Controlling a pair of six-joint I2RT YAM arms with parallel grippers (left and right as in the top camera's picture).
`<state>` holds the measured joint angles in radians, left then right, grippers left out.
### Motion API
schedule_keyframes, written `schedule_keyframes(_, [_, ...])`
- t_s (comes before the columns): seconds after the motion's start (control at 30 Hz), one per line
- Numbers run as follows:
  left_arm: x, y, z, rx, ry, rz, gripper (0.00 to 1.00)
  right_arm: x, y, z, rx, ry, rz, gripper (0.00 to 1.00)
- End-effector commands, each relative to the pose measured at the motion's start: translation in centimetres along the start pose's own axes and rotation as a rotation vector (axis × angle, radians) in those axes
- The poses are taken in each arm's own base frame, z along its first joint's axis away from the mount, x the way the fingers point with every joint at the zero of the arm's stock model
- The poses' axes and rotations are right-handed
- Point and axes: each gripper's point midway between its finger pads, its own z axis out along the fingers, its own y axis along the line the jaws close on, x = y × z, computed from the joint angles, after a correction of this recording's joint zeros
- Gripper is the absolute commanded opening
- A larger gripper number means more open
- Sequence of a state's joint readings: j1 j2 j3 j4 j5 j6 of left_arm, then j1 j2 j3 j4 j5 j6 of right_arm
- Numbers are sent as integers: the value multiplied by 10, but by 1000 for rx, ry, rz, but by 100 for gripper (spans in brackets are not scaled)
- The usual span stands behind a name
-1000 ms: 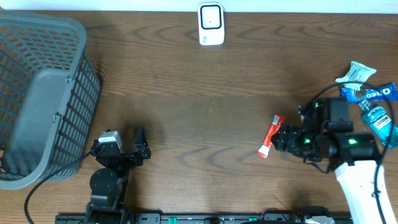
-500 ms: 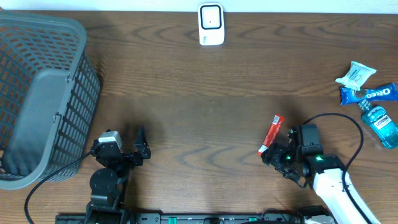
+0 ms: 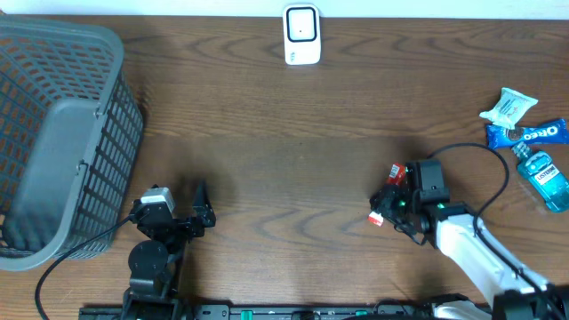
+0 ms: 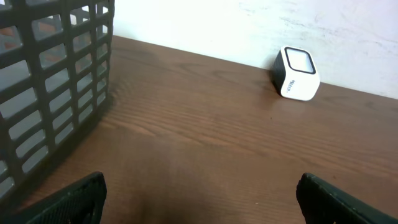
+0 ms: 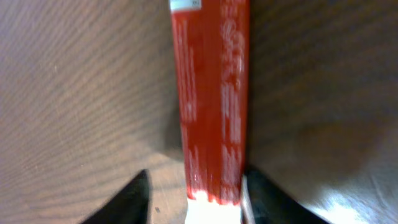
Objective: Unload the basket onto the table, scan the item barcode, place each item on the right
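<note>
At bench (image 3: 284,133) 4 o'clock, red sachet (image 5: 211,112) flat btwn right jaws, apart, not clamped. Left jaws wide, empty. Risk: thin slick pkt skids/pivots as jaws shut, barcode ends up hidden from scanner (image 3: 301,36) at 12 o'clock.

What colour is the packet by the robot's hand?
The packet is red with white ends, clearest in the right wrist view.
</note>
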<state>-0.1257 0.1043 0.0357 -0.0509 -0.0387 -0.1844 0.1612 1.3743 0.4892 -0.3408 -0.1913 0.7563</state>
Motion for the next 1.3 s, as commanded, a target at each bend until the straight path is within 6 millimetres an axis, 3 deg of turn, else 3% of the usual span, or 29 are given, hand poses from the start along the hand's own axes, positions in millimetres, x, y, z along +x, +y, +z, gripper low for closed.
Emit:
schedule_keyframes(0.0, [18, 6, 2, -20, 41, -1, 98, 70, -88, 29, 298, 212, 59, 33])
schedule_keyframes(0.2, [18, 6, 2, -20, 41, -1, 98, 52, -82, 33, 297, 155, 18, 2])
schedule_keyframes(0.3, [18, 6, 2, -20, 41, -1, 98, 34, -69, 20, 307, 131, -23, 1])
schedule_keyframes(0.4, [18, 6, 2, -20, 41, -1, 98, 6, -56, -10, 372, 78, -93, 1])
schedule_keyframes(0.53, [18, 6, 2, -20, 41, -1, 98, -28, -8, -56, 313, 16, -228, 2])
schedule_keyframes(0.7, [18, 6, 2, -20, 41, -1, 98, -53, 57, -105, 183, -100, -363, 2])
schedule_keyframes(0.87, [18, 6, 2, -20, 41, -1, 98, -58, 107, -133, 96, -178, -516, 2])
schedule_keyframes(0.97, [18, 6, 2, -20, 41, -1, 98, -55, 116, -135, 81, -184, -530, 2])
schedule_keyframes(1.0, [18, 6, 2, -20, 41, -1, 98, -52, 113, -133, 85, -169, -505, 18])
schedule_keyframes(1.03, [18, 6, 2, -20, 41, -1, 98, -47, 108, -130, 97, -142, -472, 52])
schedule_keyframes(1.1, [18, 6, 2, -20, 41, -1, 98, -36, 88, -120, 161, -78, -398, 77])
schedule_keyframes(1.13, [18, 6, 2, -20, 41, -1, 98, -31, 77, -113, 197, -58, -371, 87])
schedule_keyframes(1.27, [18, 6, 2, -20, 41, -1, 98, -23, 45, -71, 266, -24, -341, 91])
